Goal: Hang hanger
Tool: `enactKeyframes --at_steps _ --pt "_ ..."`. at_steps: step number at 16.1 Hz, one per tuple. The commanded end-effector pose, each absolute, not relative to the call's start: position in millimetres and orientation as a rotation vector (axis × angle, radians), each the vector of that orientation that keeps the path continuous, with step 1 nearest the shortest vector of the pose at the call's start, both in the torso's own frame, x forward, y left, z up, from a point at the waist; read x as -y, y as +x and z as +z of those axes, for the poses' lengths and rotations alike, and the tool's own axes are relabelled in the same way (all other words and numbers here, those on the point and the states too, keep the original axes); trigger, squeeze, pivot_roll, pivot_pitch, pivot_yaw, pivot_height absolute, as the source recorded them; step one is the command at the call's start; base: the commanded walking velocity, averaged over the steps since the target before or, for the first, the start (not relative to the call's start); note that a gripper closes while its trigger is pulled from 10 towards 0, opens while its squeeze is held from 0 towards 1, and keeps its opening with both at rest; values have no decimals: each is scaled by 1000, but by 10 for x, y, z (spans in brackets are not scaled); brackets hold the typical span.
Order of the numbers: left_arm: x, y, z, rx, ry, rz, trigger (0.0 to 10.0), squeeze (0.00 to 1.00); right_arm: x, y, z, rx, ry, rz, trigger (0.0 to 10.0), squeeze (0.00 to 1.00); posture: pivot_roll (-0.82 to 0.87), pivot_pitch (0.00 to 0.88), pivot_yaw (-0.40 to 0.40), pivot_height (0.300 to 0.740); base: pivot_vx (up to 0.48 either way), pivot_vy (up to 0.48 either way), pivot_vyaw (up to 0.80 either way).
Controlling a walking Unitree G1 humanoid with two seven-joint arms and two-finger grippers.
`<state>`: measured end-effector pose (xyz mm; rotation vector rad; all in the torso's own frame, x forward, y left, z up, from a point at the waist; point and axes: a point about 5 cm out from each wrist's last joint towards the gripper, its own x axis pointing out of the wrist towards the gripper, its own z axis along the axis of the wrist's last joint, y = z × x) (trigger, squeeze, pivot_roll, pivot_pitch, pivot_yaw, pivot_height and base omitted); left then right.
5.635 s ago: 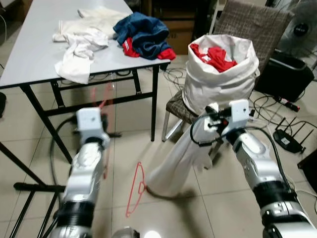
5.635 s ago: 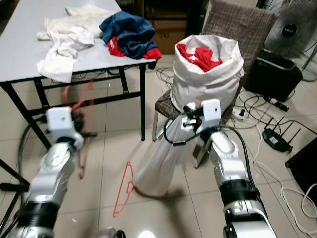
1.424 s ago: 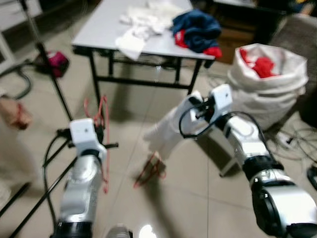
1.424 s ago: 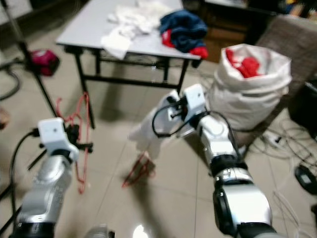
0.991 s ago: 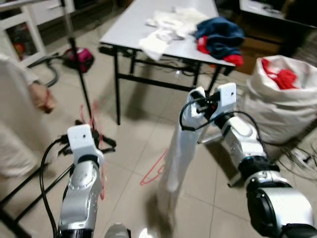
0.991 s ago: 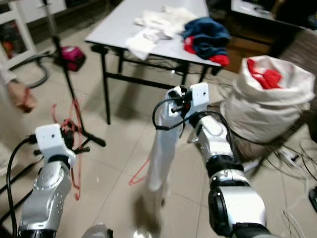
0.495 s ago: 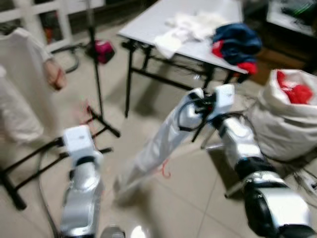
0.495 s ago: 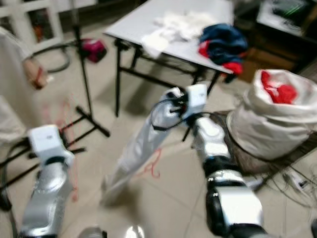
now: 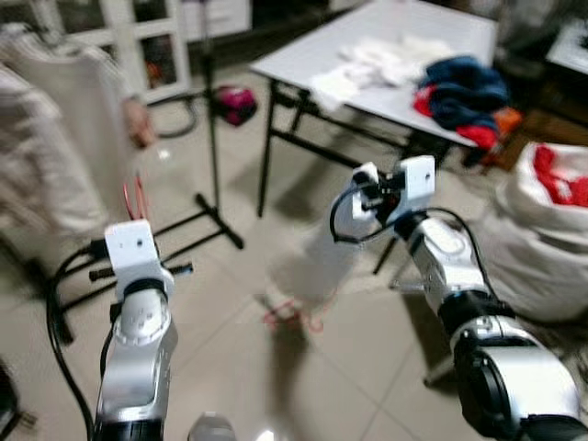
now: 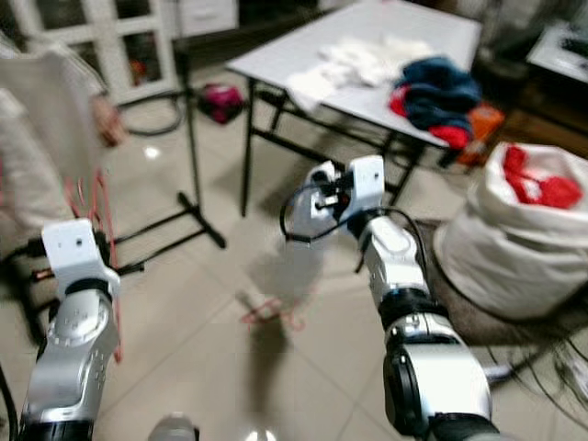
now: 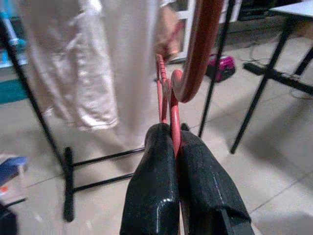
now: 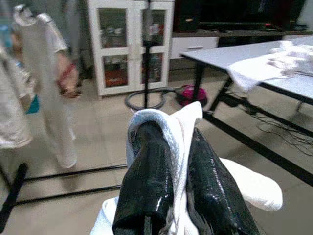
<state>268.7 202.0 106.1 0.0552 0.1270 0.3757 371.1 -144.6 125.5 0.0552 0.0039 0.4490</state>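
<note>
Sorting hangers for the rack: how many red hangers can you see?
2: one red hanger clamped in the left gripper, another under the blurred white garment. Others may be hidden.

Ahead you have a table (image 9: 367, 69) heaped with clothes (image 9: 459, 92), a white sack (image 10: 514, 230) to your right, and a person (image 12: 54, 98) at left.

No lettering, label or number is legible anywhere. The frames are soft with motion blur.
</note>
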Motion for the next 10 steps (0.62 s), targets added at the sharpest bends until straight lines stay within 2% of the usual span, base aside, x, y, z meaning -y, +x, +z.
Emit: enactKeyframes --at_steps 1,3,5,7,8,9,10 --pt "-1988 2722 1042 -148 70 314 10000 0 1453 3762 1394 37 -23 468 10000 0 229 0 -116 740 0 0 438" --pt "-2023 2796 1096 -163 53 199 10000 0 1402 3812 1564 62 -146 561 10000 0 233 0 -115 740 0 0 0" --pt "-2024 2832 1159 -146 41 137 10000 0 1392 3842 1675 74 -195 608 10000 0 232 0 -116 740 0 0 0" --pt "-2014 2885 1275 -130 65 19 10000 0 1388 3891 1910 84 -337 707 10000 0 230 0 -116 740 0 0 0" --pt "-1967 2888 1375 -123 41 -88 10000 0 1417 3905 2022 61 -491 774 10000 0 231 0 -118 740 0 0 0" --pt "-1945 2882 1405 -123 28 -123 10000 0 1429 3910 2054 57 -537 782 10000 0 231 0 -120 740 0 0 0" --pt "-1861 2842 1487 -121 -9 -235 10000 0 1465 3935 2124 47 -597 777 10000 0 238 0 -126 740 0 0 0"
